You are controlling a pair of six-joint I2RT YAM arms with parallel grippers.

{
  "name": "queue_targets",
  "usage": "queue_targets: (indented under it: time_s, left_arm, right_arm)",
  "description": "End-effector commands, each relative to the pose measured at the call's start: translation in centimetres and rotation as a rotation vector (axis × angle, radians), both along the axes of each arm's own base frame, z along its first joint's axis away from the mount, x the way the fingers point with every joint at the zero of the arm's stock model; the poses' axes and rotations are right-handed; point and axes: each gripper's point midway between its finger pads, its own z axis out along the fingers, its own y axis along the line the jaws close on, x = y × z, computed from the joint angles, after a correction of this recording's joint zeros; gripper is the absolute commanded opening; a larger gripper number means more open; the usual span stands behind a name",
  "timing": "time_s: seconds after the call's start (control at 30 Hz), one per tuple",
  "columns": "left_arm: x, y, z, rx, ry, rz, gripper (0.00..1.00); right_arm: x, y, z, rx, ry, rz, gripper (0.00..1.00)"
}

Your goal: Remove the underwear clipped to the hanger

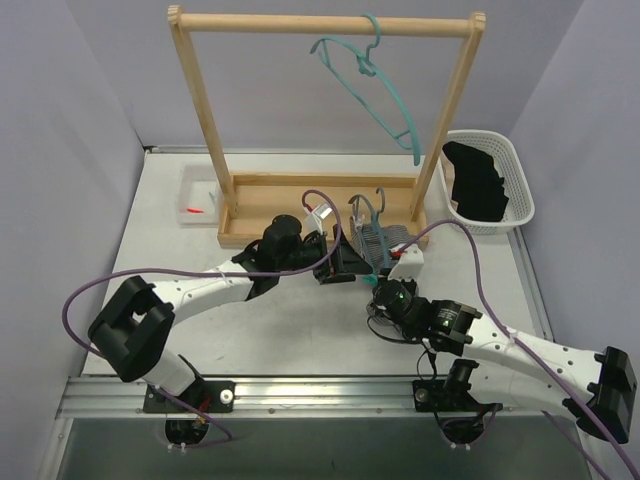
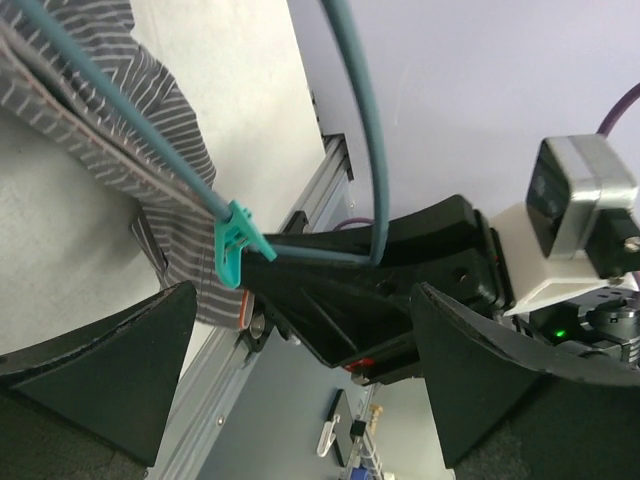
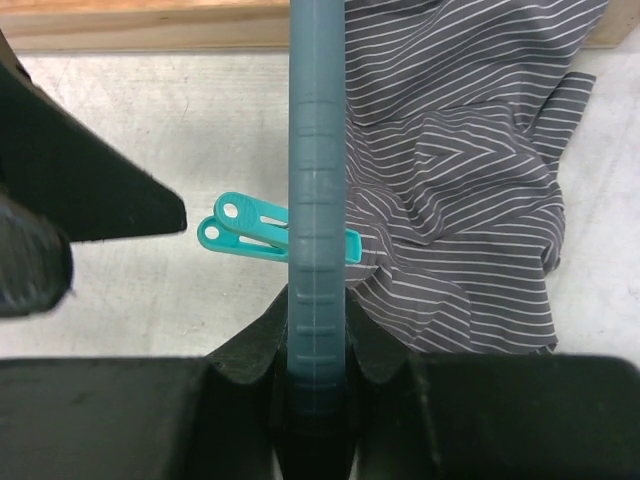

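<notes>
The grey striped underwear [image 1: 380,245] hangs from a teal hanger [image 1: 366,214] low over the table, in front of the rack's base. A teal clip [image 3: 262,233] pinches the cloth [image 3: 470,180] to the hanger bar [image 3: 318,150]. My right gripper [image 3: 318,335] is shut on that bar and also shows in the top view [image 1: 388,268]. My left gripper [image 2: 300,295] is open, with the clip [image 2: 234,245] just ahead of its jaws; in the top view it [image 1: 338,262] is left of the cloth. The black underwear [image 1: 478,185] lies in the white basket [image 1: 512,152].
A wooden rack [image 1: 330,24] stands at the back with a second, bare teal hanger [image 1: 378,95] on its top bar. Its base board [image 1: 290,190] lies just behind the grippers. A small clear tray [image 1: 195,200] with a red item sits to the left.
</notes>
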Motion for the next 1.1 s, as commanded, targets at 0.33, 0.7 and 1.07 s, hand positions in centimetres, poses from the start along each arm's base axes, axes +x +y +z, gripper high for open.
queue_targets:
  time_s: [0.33, 0.7, 1.07]
  left_arm:
    - [-1.1, -1.8, -2.4, 0.028, 0.037, -0.079, 0.91]
    - [-0.1, -3.1, -2.5, 0.009, 0.06, -0.075, 0.8]
    - [-1.0, -2.5, -2.3, -0.002, 0.066, -0.099, 0.38]
  right_arm:
    - [1.3, 0.1, 2.4, -0.022, -0.098, -0.055, 0.0]
    - [0.6, 1.1, 1.7, -0.107, -0.126, -0.024, 0.0]
    - [0.8, 0.0, 1.8, -0.125, -0.154, -0.07, 0.0]
